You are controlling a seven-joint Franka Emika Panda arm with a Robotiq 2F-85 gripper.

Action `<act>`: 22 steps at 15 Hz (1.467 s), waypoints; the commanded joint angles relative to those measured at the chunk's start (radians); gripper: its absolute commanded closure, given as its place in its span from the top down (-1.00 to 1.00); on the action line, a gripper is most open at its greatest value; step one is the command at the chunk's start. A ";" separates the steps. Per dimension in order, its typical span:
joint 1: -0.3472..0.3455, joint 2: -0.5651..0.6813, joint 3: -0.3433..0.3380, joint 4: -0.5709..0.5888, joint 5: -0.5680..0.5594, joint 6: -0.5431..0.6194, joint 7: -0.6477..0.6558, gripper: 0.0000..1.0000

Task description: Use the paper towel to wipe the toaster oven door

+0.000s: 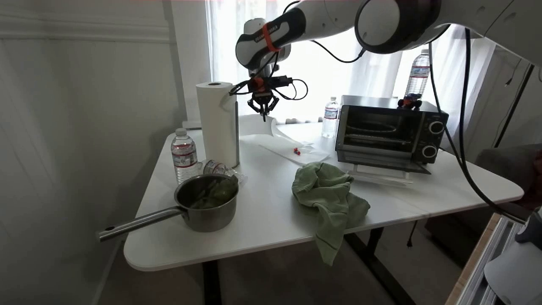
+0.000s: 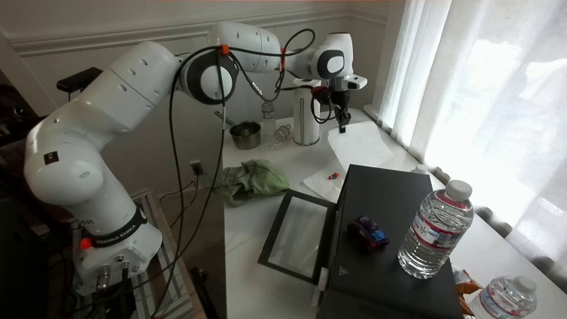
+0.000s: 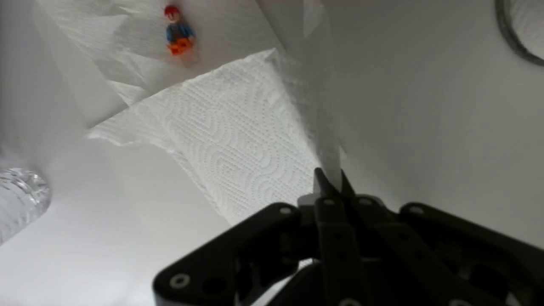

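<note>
Closest to my wrist camera sits the black, two-fingered metal gripper, its jaws pressed together with a thin raised edge of the soft white embossed paper towel pinched between the tips. I judge the step in hand to be securing that towel; the wiping is not yet begun. Next I'd want a gentle lift, then a carry across to the dark-framed glass toaster oven door, the paper kept flat enough to spread on the pane without slipping or tearing. I can't tell whether the sheet is joined to the tall white cylindrical paper roll near it; if so, it must come free first.

The towel's long axis runs from beneath my gripper toward the boxy silver-and-black oven, roughly along the window-side edge of the white table, its far end pointing at a small red, blue and orange plastic figurine that lies on more thin white paper.

That oven's door is folded down toward the table's robot-side edge. A rumpled pale green cloth hangs over that same edge, and a round grey metal saucepan stands by the wall-end corner, its long handle jutting past the table.
</note>
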 commanded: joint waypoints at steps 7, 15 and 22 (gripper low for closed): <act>-0.027 -0.363 0.007 -0.392 0.106 -0.047 0.156 -1.00; -0.002 -0.622 0.014 -0.706 0.071 0.108 0.291 -1.00; 0.011 -0.876 -0.002 -1.010 -0.057 0.132 0.552 -1.00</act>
